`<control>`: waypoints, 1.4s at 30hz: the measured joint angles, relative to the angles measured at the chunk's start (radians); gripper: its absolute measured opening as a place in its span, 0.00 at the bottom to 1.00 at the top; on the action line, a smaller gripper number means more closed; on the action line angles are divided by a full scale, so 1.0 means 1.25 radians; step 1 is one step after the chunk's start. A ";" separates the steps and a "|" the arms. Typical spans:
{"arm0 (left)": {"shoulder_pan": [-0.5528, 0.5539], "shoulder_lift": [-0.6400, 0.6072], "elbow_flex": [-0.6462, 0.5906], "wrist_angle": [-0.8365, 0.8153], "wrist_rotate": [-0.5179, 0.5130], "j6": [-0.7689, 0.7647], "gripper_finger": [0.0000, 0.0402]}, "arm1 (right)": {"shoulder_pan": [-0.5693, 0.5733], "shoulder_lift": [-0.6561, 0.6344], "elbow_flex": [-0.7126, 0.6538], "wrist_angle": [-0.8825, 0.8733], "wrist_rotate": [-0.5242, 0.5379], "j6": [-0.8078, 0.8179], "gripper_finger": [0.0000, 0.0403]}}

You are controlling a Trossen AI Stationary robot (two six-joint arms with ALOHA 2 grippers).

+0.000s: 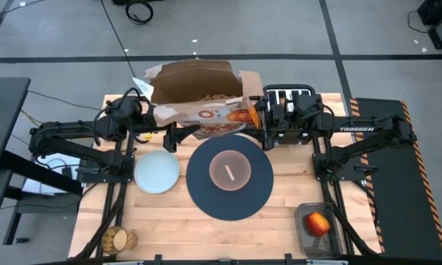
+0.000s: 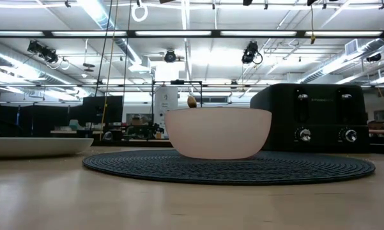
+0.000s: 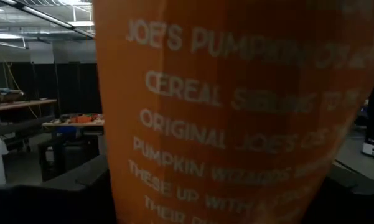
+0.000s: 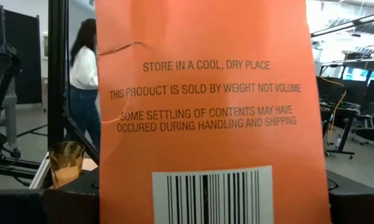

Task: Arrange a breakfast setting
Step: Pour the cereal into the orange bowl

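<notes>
- Cereal box [image 1: 206,96], orange card: held aloft at the back of the desk [image 1: 279,206], behind the navy placemat [image 1: 230,177]. Flaps open.
- Left hand [image 1: 156,118]: clamped on one end of the box; the printed panel fills the left wrist view.
- Right hand [image 1: 261,118]: clamped on the other end, barcode panel facing its camera.
- Handling: likely light, thin-walled, crushable; contents shift. Best gripped on the narrow ends, near the creases.
- Orientation: long axis runs across the desk, hand to hand; open mouth faces away from the bowl [image 1: 230,171].
- Bowl: centred on the placemat, spoon [image 1: 230,174] inside.
- Plate [image 1: 157,171]: just left of the placemat.
</notes>
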 joint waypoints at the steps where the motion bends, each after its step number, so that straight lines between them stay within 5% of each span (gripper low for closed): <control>1: 0.000 0.000 0.000 0.000 0.000 0.001 0.78 | 0.000 0.000 0.000 0.000 0.000 0.000 0.69; 10: -0.001 0.000 0.000 0.008 -0.015 0.000 0.64 | 0.000 0.001 0.000 0.007 0.007 0.004 0.72; 20: -0.001 -0.005 0.000 0.103 -0.051 0.014 0.63 | -0.002 0.001 0.001 0.124 0.065 0.032 0.96; 42: 0.011 0.052 0.000 0.354 -0.038 0.006 0.63 | -0.002 0.238 0.001 0.705 0.001 0.237 0.98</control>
